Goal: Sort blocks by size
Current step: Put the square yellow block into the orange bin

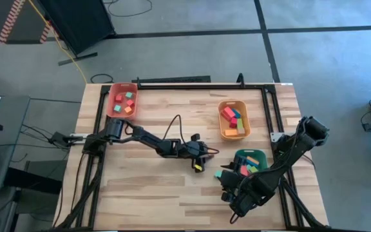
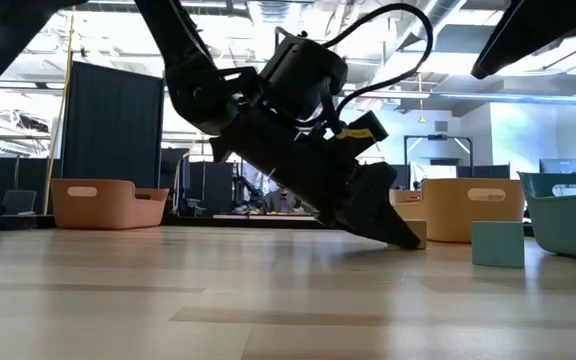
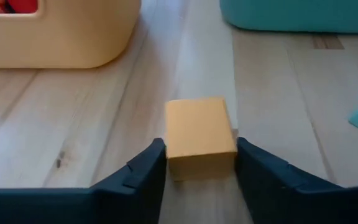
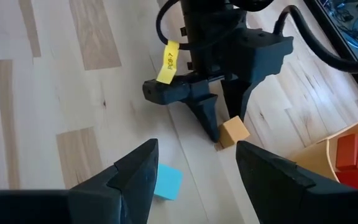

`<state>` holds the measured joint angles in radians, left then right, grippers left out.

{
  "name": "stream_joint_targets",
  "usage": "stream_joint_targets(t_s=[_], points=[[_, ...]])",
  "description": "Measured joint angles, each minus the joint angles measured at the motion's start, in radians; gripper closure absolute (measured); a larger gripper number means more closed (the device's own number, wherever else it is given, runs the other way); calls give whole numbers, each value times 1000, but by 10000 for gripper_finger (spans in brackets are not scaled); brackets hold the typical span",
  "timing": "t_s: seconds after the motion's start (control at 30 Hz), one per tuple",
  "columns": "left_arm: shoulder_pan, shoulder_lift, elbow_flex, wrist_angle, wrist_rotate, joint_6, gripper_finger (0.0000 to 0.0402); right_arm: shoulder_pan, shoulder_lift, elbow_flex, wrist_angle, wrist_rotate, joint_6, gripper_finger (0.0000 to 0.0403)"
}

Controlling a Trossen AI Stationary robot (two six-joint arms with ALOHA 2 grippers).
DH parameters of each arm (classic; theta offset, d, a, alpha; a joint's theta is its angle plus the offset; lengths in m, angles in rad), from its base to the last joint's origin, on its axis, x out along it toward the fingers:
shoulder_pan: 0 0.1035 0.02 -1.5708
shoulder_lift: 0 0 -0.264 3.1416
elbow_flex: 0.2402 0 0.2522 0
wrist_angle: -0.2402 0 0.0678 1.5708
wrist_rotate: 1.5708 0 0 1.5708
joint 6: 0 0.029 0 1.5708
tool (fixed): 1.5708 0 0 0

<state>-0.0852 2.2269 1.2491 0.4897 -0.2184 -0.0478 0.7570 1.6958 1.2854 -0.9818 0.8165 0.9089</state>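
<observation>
A small orange block (image 3: 201,137) lies flat on the wooden table near its middle. My left gripper (image 3: 201,165) is closing on it, reaching low from the table's left side (image 1: 200,154). A teal block (image 4: 166,180) lies loose on the table, a little nearer the table's near right corner. My right gripper (image 4: 194,168) hangs open above that teal block and touches nothing; in the high view it is by the green tray (image 1: 229,188). In the low view the orange block (image 2: 419,233) shows behind the left fingertips. My left gripper is closing on the orange block's two opposite sides (image 3: 173,158) with its two fingers, at the end nearest the wrist. The fingers (image 3: 148,171) come slanting down from the table's left side. The block sits flat with its underside on the table.
A red-orange tray (image 1: 123,100) with small blocks stands at the far left. At the right are an orange tray (image 1: 233,119) with larger blocks and, nearer, a green tray (image 1: 257,154) with blocks. A black frame (image 1: 172,82) rims the table.
</observation>
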Motion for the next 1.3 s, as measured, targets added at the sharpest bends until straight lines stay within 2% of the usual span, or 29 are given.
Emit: stream_joint_targets(t_s=[0.23, 0.43, 0.57, 0.73, 0.93, 1.1, 1.3], points=[[15, 0, -1, 37, 8, 2, 273, -2, 0, 0, 3, 23, 0, 148], [19, -1, -1, 12, 43, 33, 275, -2, 0, 0, 3, 23, 0, 148], [19, -35, 0, -97, 49, 93, 275, -2, 0, 0, 3, 23, 0, 148], [21, -132, 0, -333, 25, 195, 275, -2, 0, 0, 3, 23, 0, 148], [34, -320, -3, -740, -123, 339, 275, 1, 0, 0, 2, 23, 4, 148], [92, -490, -3, -1105, -240, 310, 275, 2, 0, 0, -1, 23, 7, 148], [246, -699, -43, -1446, -259, 217, 275, 2, 0, 0, 1, 23, 7, 148]])
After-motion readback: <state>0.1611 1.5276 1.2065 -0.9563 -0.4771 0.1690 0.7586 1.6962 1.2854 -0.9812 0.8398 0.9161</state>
